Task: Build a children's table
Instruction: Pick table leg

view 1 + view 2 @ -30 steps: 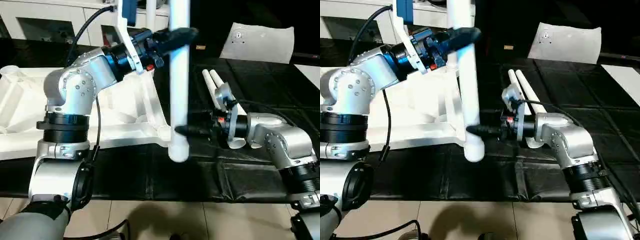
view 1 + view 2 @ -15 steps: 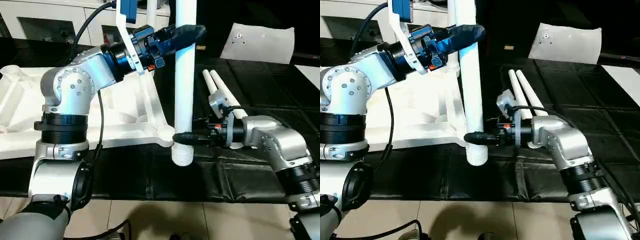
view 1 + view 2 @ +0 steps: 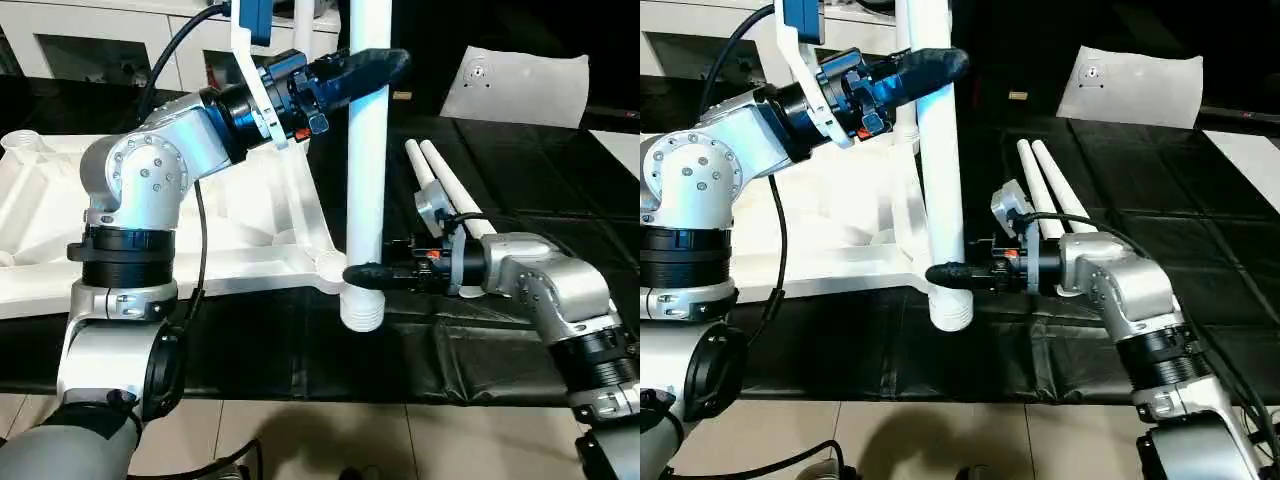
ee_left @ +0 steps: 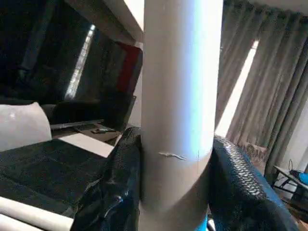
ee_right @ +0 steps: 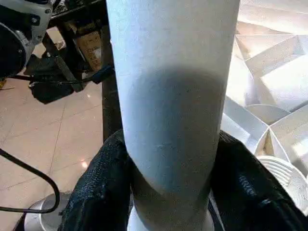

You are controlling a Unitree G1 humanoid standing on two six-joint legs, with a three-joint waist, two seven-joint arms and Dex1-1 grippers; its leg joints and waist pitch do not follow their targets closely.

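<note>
The robot is holding one white table leg upright in the air with both arms, and I think the reason is control: one grip high and one grip low are keeping the long piece from swinging while its end is being aimed. The left end effector is clamped on the upper part of the leg, its two black fingers pressing on both sides. The right end effector is clamped near the lower end, just above the ribbed tip.

The leg's long axis is standing almost vertical, with the ribbed end pointing down. This end is hanging just beside the near corner socket of the upside-down table top, which is lying with the braced underside facing up (so the sockets are open to receive the legs). The leg is probably not yet seated, because its tip is showing lower than the socket and in front of it.

Two more legs are lying side by side on the black mat, waiting behind the right arm.
</note>
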